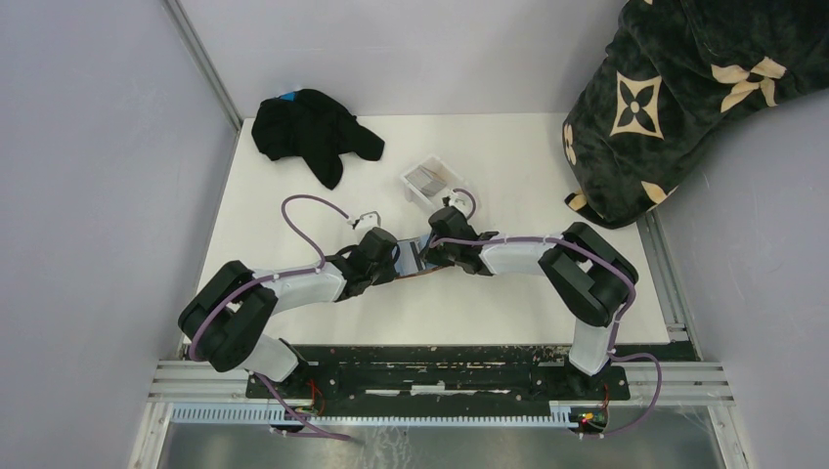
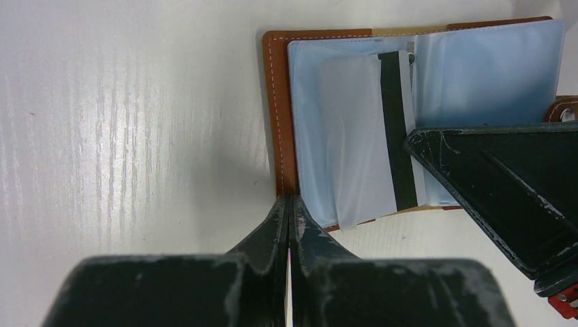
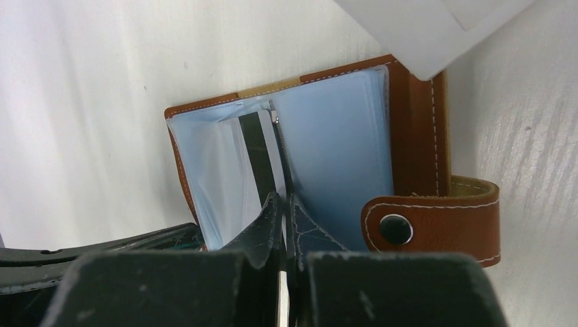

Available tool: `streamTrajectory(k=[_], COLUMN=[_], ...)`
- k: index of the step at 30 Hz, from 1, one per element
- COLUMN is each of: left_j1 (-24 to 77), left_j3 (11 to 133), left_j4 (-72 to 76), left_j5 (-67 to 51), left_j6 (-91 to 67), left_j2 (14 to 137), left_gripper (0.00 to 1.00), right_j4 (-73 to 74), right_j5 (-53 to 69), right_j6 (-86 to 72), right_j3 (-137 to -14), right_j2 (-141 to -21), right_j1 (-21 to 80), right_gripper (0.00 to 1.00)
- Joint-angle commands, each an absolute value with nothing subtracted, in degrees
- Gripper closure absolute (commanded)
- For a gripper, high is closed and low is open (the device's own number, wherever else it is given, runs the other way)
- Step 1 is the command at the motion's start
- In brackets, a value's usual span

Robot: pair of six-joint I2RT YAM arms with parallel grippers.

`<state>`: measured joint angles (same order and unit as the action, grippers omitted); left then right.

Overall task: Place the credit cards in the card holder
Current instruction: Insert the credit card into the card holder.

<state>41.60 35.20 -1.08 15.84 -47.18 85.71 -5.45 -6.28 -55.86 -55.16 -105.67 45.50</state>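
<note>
While both arms reach in from their bases at the near edge of the table (image 1: 508, 293), the two grippers meet at its middle, over the open holder (image 2: 276, 102). Left gripper (image 2: 290, 208): fingers pressed together, tips at the holder's near-left corner, against the brown leather edge; cannot tell whether any leather is pinched between them. Right gripper (image 3: 284, 208): fingers closed at the right edge of a card (image 2: 354, 136), about midway between the holder's near and far edges, about level with the fold. Holder lies flat, leather side down, pale blue clear sleeves facing up. Its snap tab (image 3: 436, 221) sticks out on the right side, unfastened. Card is greyish white with a black stripe running near to far along its right edge. It sits over the left half of the holder, its near end past the sleeve's near edge; cannot tell whether the far end is inside a sleeve or only lying on it. Just beyond the holder, slightly right, a clear tray (image 1: 415, 191) holds more cards (image 1: 428, 177); count not readable. Farther left, at the far edge of the table, a crumpled black cloth (image 1: 311, 132). At the far right corner, a dark blanket (image 1: 665, 98) with cream flower marks overhangs the table.
</note>
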Motion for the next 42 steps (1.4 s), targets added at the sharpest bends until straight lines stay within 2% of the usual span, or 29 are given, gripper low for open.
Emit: streamTrajectory(k=[1,10,42], left_j1=[42.72,42.72,42.71], left_j3=[32.45,32.08,31.85], left_j4=[-6.64,-6.26,-6.15], left_j5=[10.06,9.89,9.42], left_j6=[-44.68,-44.38,-44.38], left_j2=[90.31,90.98,91.70], left_gripper=[0.97,0.97,0.97], right_j4=[-1.04,0.88,-2.46], right_j5=[-8.72,-15.62,-21.16], right_j6=[-53.60,-48.28,-41.09], right_j3=[-55.03,-55.15,-55.41], right_j2=[-104.43,-102.78,-102.21], right_j1=[46.75,46.60,46.97], right_gripper=[0.99,0.99,0.99])
